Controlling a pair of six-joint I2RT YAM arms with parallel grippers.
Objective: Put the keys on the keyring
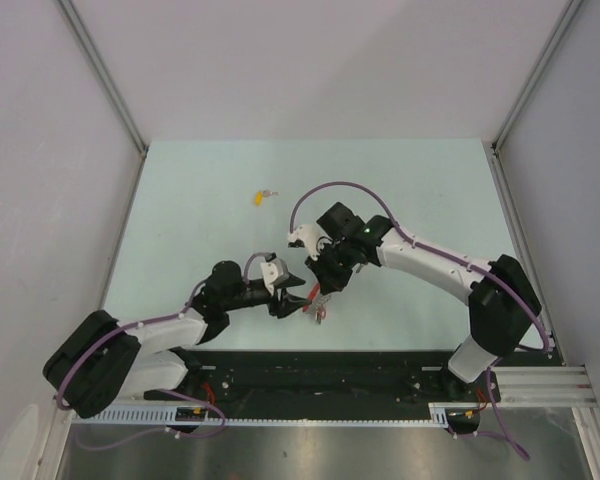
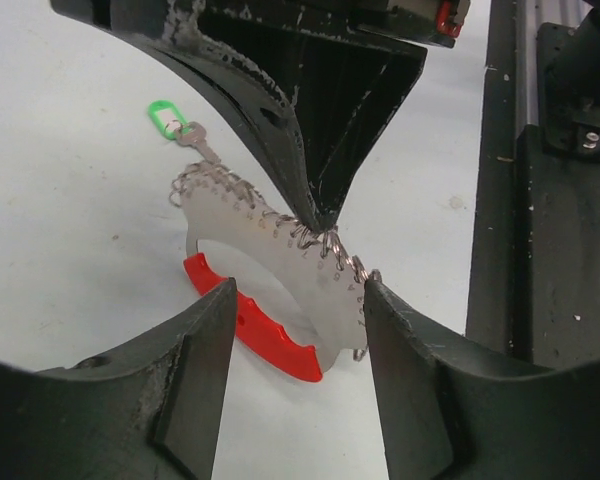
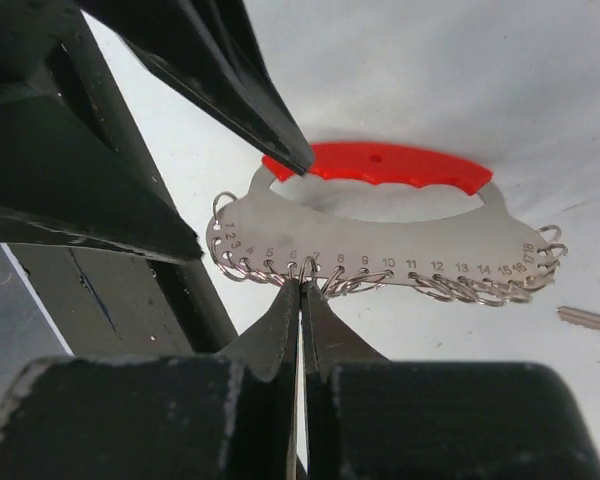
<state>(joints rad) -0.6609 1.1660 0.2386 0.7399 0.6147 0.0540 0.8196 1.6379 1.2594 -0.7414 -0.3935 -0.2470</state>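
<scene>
Right gripper (image 3: 300, 287) pinches a wire loop on keyring (image 3: 380, 215); left gripper (image 2: 298, 292), wide, apparently clamps it. Green key (image 2: 180, 128) beside, yellow key (image 1: 261, 196) well apart.

Keyring (image 3: 400, 245) silver with red grip; green key (image 2: 166, 118); yellow key (image 1: 258, 197).

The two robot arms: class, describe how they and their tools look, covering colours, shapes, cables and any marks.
Both the left arm and the right arm have white links joined by bulky black joints. A purple cable runs along each. A green light dots the right arm. The left tool and right tool have black wedge-shaped fingers tapering to points; the right's show whitish scuffs.
</scene>
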